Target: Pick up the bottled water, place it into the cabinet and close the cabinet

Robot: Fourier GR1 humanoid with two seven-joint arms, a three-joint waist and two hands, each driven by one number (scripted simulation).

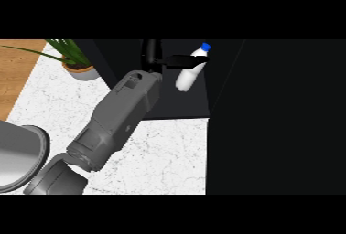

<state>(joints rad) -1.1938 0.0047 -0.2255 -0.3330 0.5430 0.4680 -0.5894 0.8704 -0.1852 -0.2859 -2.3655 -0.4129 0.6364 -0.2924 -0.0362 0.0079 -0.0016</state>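
Head view: left hand (pixel 162 60), upper centre, is open beside the bottled water (pixel 188 77) just to its right, long axis tilted, cap upper right, against the cabinet (pixel 172 104) interior.

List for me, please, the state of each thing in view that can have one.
Bottled water: capped, tilted, resting inside the cabinet.
Left hand: open, holding nothing.
Cabinet: open.
Potted plant: upright on the counter.
Right hand: not in view.
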